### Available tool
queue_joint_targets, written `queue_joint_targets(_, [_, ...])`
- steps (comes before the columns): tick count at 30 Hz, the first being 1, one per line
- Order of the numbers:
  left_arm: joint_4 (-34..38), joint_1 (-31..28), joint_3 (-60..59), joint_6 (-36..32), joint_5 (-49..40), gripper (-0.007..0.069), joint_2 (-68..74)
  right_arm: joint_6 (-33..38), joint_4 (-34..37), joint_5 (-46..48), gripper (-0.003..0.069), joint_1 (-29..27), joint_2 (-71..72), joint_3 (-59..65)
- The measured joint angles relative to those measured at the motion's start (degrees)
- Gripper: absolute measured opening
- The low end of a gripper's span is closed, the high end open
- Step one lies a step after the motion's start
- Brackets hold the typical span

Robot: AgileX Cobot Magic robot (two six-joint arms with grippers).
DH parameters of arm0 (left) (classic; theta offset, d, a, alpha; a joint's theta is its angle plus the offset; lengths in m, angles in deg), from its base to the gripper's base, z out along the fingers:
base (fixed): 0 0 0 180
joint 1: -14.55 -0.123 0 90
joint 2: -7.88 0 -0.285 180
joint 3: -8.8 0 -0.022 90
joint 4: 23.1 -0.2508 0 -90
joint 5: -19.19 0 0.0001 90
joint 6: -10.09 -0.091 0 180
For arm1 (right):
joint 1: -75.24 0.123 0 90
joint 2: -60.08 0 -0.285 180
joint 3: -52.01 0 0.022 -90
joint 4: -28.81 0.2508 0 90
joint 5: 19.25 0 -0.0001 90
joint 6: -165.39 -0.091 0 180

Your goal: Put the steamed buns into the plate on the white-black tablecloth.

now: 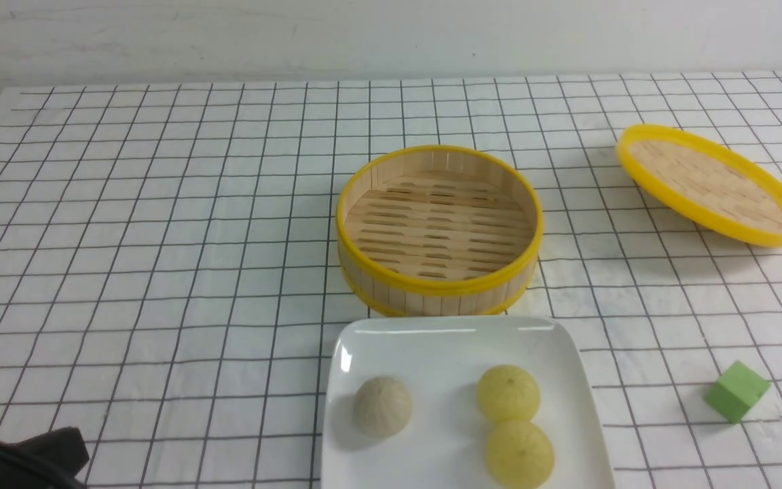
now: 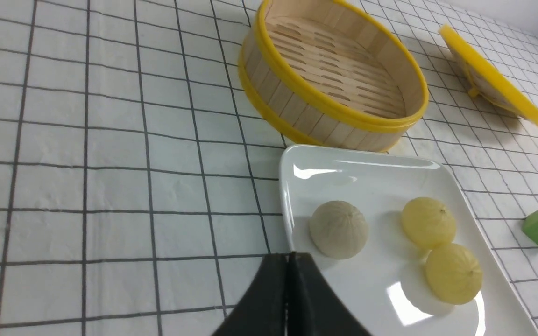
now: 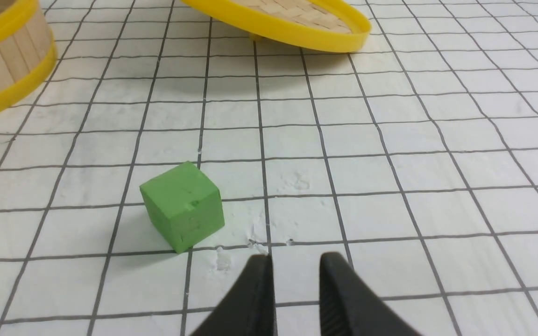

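Observation:
Three steamed buns lie in the white square plate [image 1: 452, 336] at the front middle of the white-black tablecloth [image 1: 160, 238]: one beige bun [image 1: 383, 406] and two pale yellow buns [image 1: 508, 392] [image 1: 519, 454], touching each other. They also show in the left wrist view: the beige bun [image 2: 339, 228], the yellow buns [image 2: 428, 222] [image 2: 453, 272], the plate [image 2: 343, 172]. My left gripper [image 2: 288, 261] is shut and empty, above bare cloth, well left of the plate. My right gripper [image 3: 294, 263] is open a little and empty, over bare cloth.
An empty round bamboo steamer [image 1: 438, 227] with yellow rims stands just behind the plate. Its lid [image 1: 710, 183] lies tilted at the back right. A green cube [image 1: 736, 391] sits right of the plate, near my right gripper [image 3: 182, 205]. A dark part of my left arm [image 1: 24, 462] shows at the front left.

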Motion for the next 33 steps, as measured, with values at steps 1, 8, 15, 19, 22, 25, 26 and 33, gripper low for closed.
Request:
queue_joint_targets(1, [-0.58,0.00,0.00,0.00,0.00,0.0031,0.00,0.00,0.00,0.00,0.0173,0.00,0.00,0.00])
queue_joint_targets(8, [-6.77,0.00,0.00,0.00,0.00,0.0034,0.00,0.00,0.00,0.00,0.0183,0.00,0.00,0.00])
queue_joint_targets(15, [-8.46,0.00,-3.25,-3.40,4.61,0.0037,-0.72,0.00,0.00,0.00,0.0192,0.00,0.00,0.00])
queue_joint_targets(19, [-3.18,-1.38,-9.45,-12.20,14.59,0.0043,-2.60,0.14,0.00,0.00,0.0199,0.00,0.00,0.00])
queue_joint_targets(22, [1.96,-7.27,-12.94,-15.78,19.99,0.0048,-4.64,0.14,0.00,0.00,0.0205,0.00,0.00,0.00])
queue_joint_targets(25, [3.96,-16.66,-16.21,-16.74,21.27,0.0052,-6.05,0.14,0.00,0.00,0.0206,0.00,0.00,0.00])
queue_joint_targets(26, [3.96,-18.86,-16.84,-16.80,21.20,0.0054,-6.61,0.18,0.00,0.00,0.0206,0.00,0.00,0.00])
queue_joint_targets(33, [1.48,-27.29,-23.32,-16.80,17.41,0.0055,-14.70,0.18,0.00,0.00,0.0216,0.00,0.00,0.00])
